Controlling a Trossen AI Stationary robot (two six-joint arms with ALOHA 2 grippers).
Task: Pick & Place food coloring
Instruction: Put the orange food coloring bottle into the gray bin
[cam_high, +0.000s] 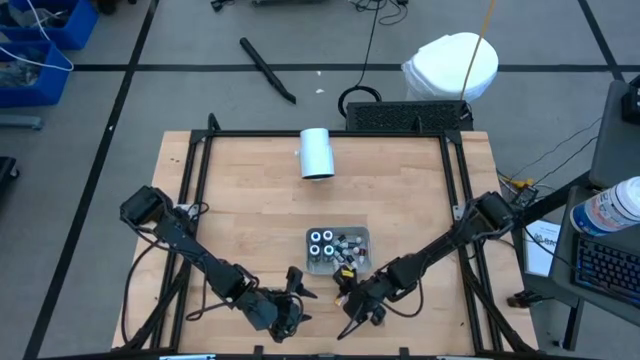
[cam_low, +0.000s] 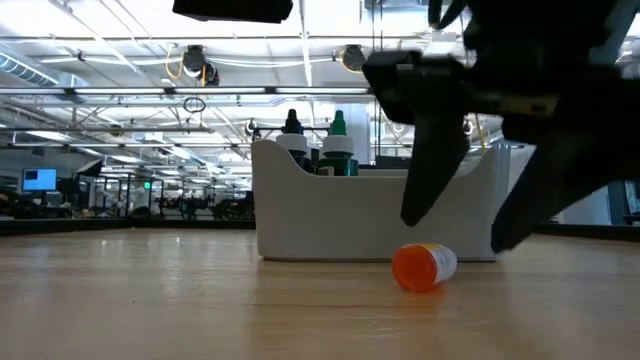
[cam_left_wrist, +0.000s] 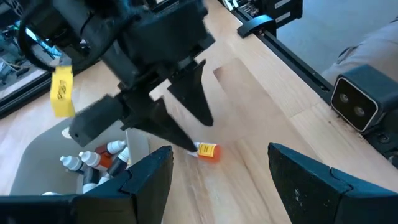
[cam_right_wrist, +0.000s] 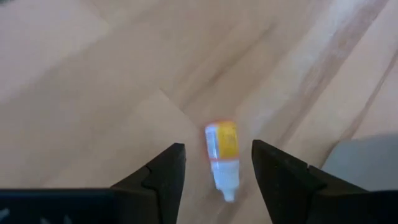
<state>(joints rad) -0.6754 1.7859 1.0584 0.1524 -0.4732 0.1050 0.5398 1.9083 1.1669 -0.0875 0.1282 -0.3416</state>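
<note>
The small orange-and-yellow plastic food-coloring bottle (cam_right_wrist: 222, 155) lay on its side on the wooden desk (cam_high: 250, 200) beside the grey rectangular tray (cam_low: 370, 215), directly under the right gripper (cam_right_wrist: 214, 171), whose jaws stood wide, empty, astride its long axis.

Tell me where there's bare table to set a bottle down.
Free: the wood between the white cylinder and the grey tray, and the stretches left and right of the tray. Crowded: the near edge, where the left claw, right claw and a loose orange bottle bunch together.
</note>
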